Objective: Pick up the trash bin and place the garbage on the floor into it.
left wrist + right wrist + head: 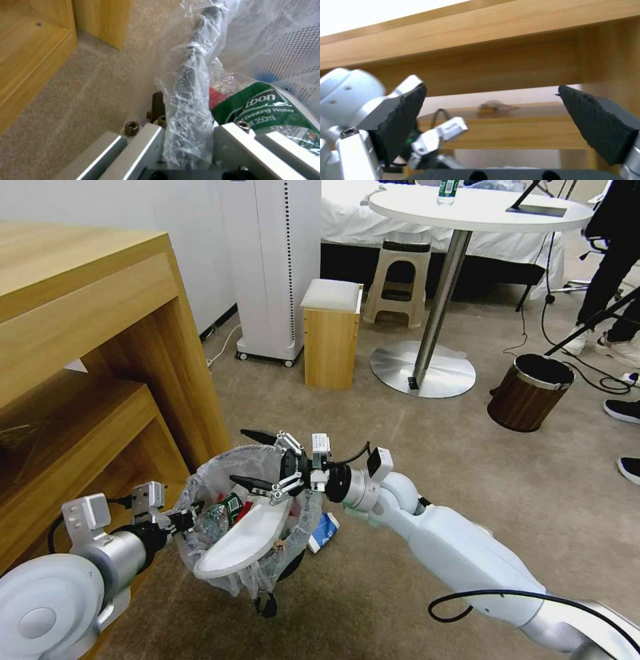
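The small round black trash bin (250, 527), lined with a crinkly translucent plastic bag, hung above the beige-brown short-pile carpet floor (413, 447) beside the wooden shelf unit (87, 353). Left end effector (181, 519) was clamped on the bin's bagged rim (186, 100). Right end effector (263, 460) was over the bin mouth, its black fingers (403, 117) spread apart, holding nothing. A white slipper (243, 540) and a clear green-labelled water bottle (266, 110) lay inside. A blue-and-white carton (325, 531) lay on the floor just beside the bin.

A hotel-like bedroom: bed (347, 210), round table (480, 210), carpet (433, 447), wooden desk (80, 313).
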{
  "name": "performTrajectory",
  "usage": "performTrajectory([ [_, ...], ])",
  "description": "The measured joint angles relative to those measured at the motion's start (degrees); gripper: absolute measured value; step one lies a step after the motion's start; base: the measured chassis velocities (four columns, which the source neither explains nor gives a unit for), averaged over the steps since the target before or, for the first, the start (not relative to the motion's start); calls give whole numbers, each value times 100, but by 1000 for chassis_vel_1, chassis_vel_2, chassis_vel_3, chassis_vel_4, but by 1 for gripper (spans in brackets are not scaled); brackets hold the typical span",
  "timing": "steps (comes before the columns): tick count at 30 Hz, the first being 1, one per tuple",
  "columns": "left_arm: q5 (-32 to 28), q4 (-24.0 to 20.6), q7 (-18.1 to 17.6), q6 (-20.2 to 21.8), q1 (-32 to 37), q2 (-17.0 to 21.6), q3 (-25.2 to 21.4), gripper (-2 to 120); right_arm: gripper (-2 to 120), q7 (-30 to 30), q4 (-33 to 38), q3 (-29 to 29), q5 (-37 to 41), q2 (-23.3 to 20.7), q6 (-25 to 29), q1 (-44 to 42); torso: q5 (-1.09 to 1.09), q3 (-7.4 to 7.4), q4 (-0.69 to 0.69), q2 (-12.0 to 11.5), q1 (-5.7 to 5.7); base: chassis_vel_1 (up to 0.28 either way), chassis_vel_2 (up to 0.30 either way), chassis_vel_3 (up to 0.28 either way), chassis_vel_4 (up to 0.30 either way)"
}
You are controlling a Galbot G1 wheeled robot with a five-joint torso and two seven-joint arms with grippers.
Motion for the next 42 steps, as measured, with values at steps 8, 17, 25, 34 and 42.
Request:
performTrajectory([
  [8,23,49,-14,-20,14,104,-154,0,100,611,199,744,-412,-535,-486,-165,0,0,-1,0,0,0,0,0,0],
  [17,23,20,-110,-25,98,96,-293,0,100,1335,202,1546,-1036,-976,-1029,-769,0,0,-1,0,0,0,0,0,0],
  [25,-30,-68,-152,-27,258,103,-504,0,100,1795,91,1725,-1311,-1005,-1334,-1209,0,0,-1,0,0,0,0,0,0],
  [34,-111,-161,-149,-26,381,103,-678,0,100,1922,-715,1439,-1718,-864,-1996,-1177,-1,0,-1,0,0,0,0,0,0],
  [42,-112,-196,-147,-23,398,52,-677,0,100,1356,-1182,1185,-1962,-681,-2092,-995,-1,0,0,0,0,0,0,0,0],
])
